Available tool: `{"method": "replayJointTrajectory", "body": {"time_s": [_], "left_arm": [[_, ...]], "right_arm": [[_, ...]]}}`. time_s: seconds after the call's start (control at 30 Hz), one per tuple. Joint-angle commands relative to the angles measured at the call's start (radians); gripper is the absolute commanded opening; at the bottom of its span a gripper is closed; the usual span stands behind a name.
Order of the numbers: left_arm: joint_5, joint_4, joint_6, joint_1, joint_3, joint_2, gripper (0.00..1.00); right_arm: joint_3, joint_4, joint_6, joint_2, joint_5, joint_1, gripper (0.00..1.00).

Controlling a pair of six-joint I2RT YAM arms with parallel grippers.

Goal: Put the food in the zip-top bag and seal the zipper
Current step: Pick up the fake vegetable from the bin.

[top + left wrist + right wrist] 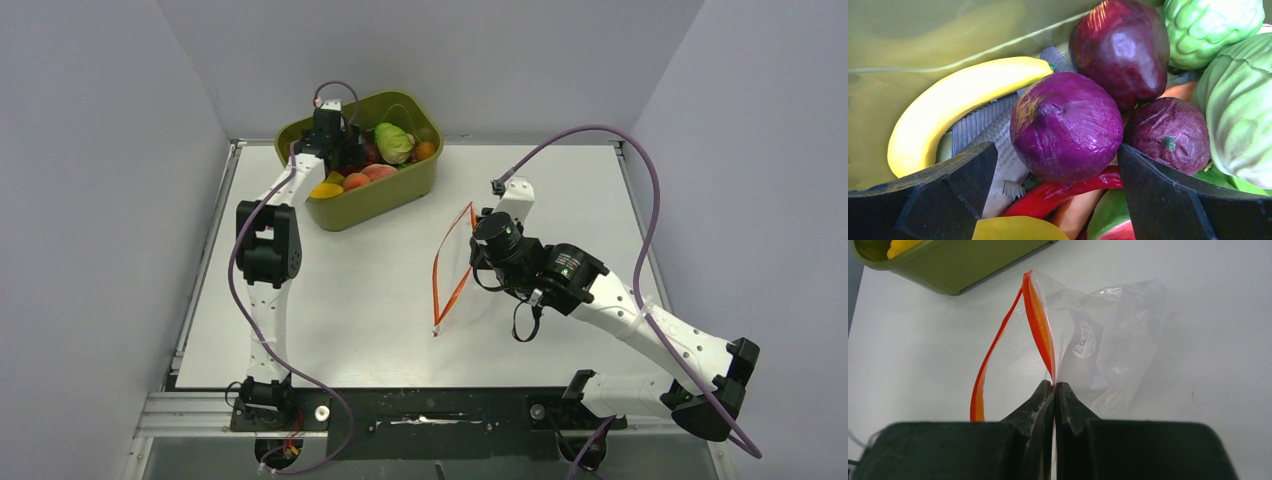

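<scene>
We find the white table (380, 300) brightly and evenly lit from above, with only faint, soft shadows toward its right and near edges. White glare streaks the dark red fruit (1120, 50), and reflections cloud the zip-top bag (1128, 325). All three views look sharp to us

Olive tub (372, 205), yellow banana (948, 107), purple onion (1065, 125), red-orange zipper (1040, 325); print (1087, 342) on the clear bag (1130, 335) looks whitish.

One printed mark is seen: a white, rounded logo (1084, 344) on the wall of the clear, soft plastic zip-top bag (1133, 335) with a red-orange rim. Only the letters "Eas" are made out; the remainder is lost in the crumpled folds.
</scene>
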Motion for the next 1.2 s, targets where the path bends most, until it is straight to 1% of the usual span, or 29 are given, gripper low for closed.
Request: {"method": "replayJointTrajectory", "body": {"time_s": [0.0, 0.1, 0.17, 0.23, 0.3, 0.43, 0.67, 0.77, 0.93, 1.17], "left_arm": [[-0.018, 0.047, 0.04, -0.001, 0.027, -0.01, 0.93], [0.04, 0.087, 0.04, 0.0, 0.006, -0.015, 0.94], [0.086, 0.124, 0.027, 0.003, -0.016, -0.021, 0.91], [0.105, 0.165, -0.002, 0.008, -0.042, -0.029, 0.87], [0.118, 0.194, -0.009, 0.01, -0.057, -0.032, 0.85], [0.135, 0.201, -0.007, 0.01, -0.05, -0.021, 0.81], [0.133, 0.214, 0.001, 0.008, -0.078, -0.058, 0.62], [0.127, 0.271, 0.011, 0.007, -0.166, -0.121, 0.56], [0.087, 0.396, 0.03, 0.007, -0.312, -0.236, 0.41], [0.096, 0.5, 0.045, 0.007, -0.425, -0.344, 0.34]], "right_arm": [[0.043, 0.057, -0.021, 0.004, 0.007, -0.014, 0.0], [0.041, 0.063, -0.023, 0.006, 0.0, -0.021, 0.0], [0.041, 0.065, -0.023, 0.006, -0.006, -0.026, 0.0], [0.042, 0.067, -0.023, 0.006, -0.008, -0.027, 0.0], [0.041, 0.068, -0.022, 0.004, -0.009, -0.028, 0.0], [0.033, 0.065, -0.012, -0.005, -0.011, -0.028, 0.0], [0.036, 0.054, -0.008, -0.008, -0.016, -0.029, 0.0], [0.027, 0.06, 0.001, -0.015, -0.022, -0.029, 0.0], [0.009, 0.061, 0.013, -0.02, -0.041, -0.03, 0.0], [0.005, 0.057, 0.032, -0.021, -0.059, -0.033, 0.0]]}}
